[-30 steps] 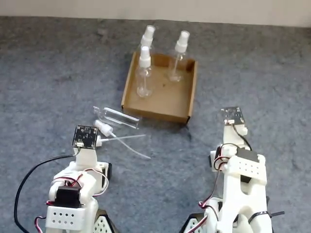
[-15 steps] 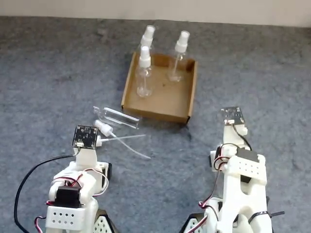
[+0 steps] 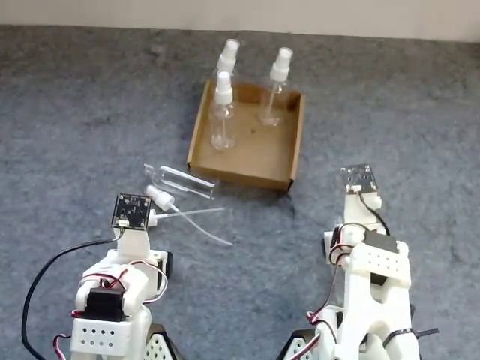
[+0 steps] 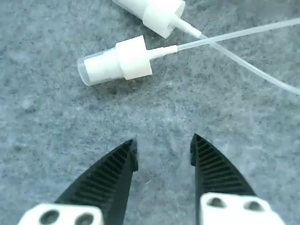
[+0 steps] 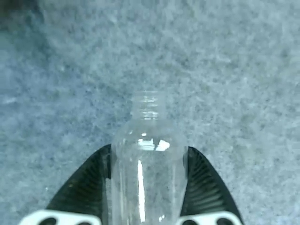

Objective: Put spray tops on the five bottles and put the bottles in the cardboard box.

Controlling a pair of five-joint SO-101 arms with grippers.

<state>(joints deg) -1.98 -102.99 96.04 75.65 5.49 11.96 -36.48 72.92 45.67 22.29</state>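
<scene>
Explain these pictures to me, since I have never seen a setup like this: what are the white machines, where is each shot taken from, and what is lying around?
These are two small white robot arms, left and right, on a grey carpeted table. One picture looks down from a fixed camera; the other two come from a camera on each arm's wrist, looking past its hand. Three capped bottles stand in the cardboard box. An open bottle lies on the carpet beside two loose spray tops. The left hand is open near those tops. The right hand grips a topless bottle.
</scene>
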